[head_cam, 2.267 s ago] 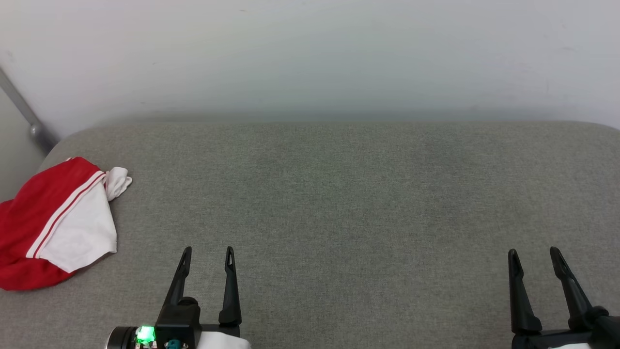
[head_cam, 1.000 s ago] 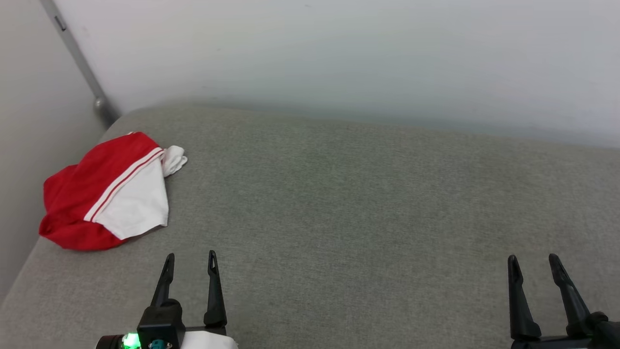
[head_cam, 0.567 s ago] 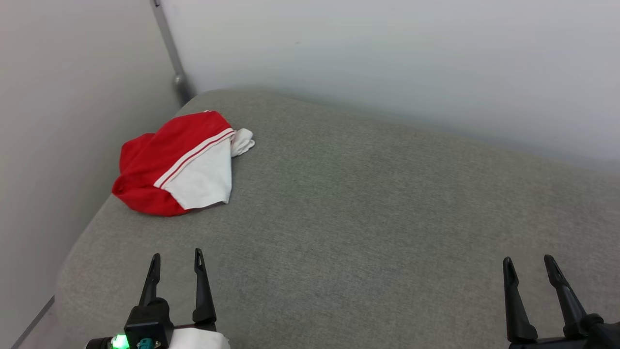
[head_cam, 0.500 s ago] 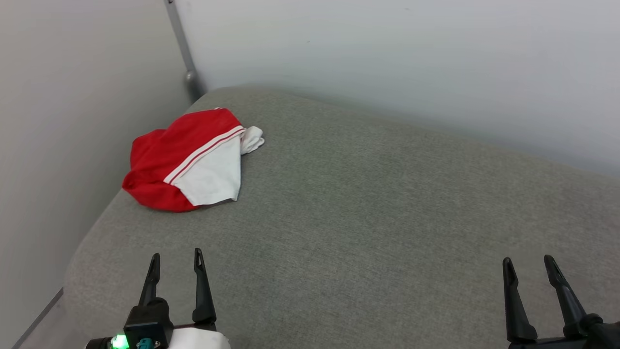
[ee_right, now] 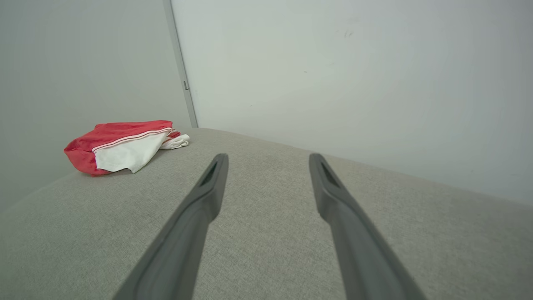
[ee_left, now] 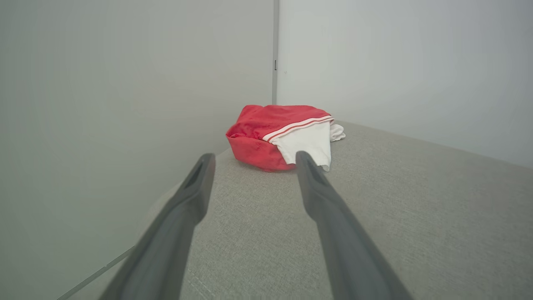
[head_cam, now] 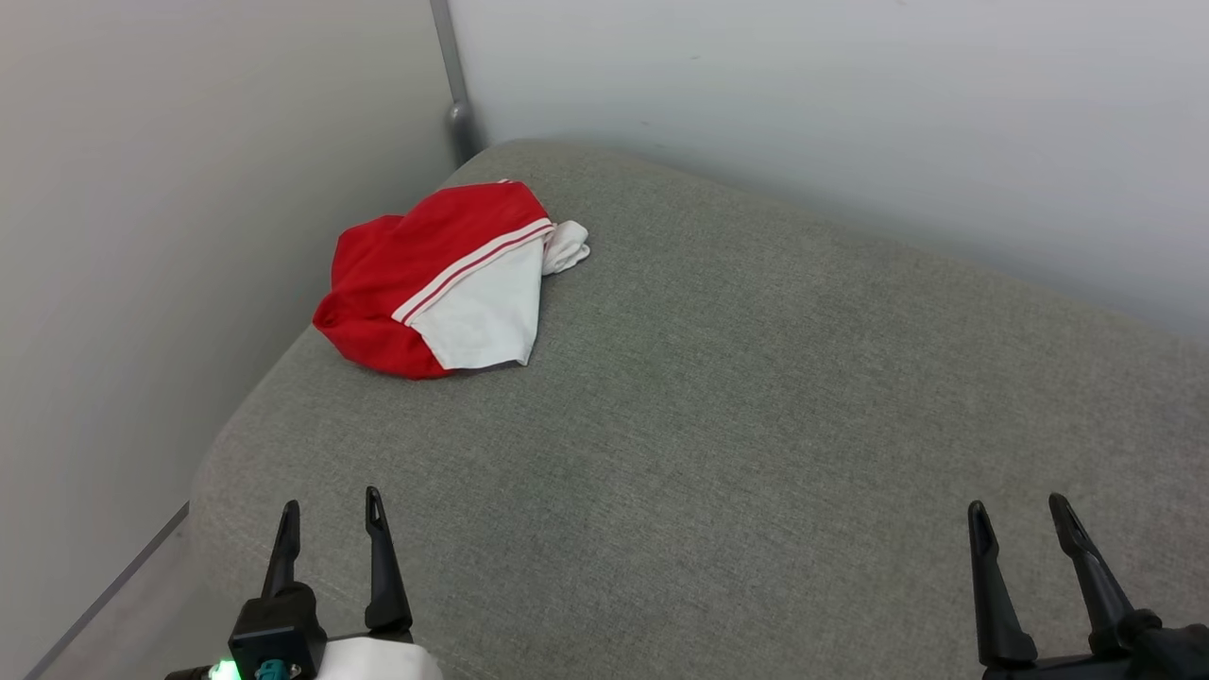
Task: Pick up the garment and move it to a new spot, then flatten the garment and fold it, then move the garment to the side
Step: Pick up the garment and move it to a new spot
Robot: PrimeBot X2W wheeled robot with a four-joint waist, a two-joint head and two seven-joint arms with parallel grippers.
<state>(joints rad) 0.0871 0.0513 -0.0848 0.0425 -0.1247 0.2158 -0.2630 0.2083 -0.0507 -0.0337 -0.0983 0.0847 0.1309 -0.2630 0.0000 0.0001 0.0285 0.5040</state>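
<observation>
Near you, the left pincer and the right pincer are both standing wide and holding nothing. Farther away, the garment is lying crumpled at the far left corner of the grey cushion.

I saw a grey fabric cushion with rounded edges, and directly on it, near its far left corner, the garment lay bunched up, red with a white sleeve uppermost.

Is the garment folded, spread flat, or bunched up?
Bunched up: the garment lies as a rumpled heap on the grey cushion, a white sleeve draped over red cloth.
</observation>
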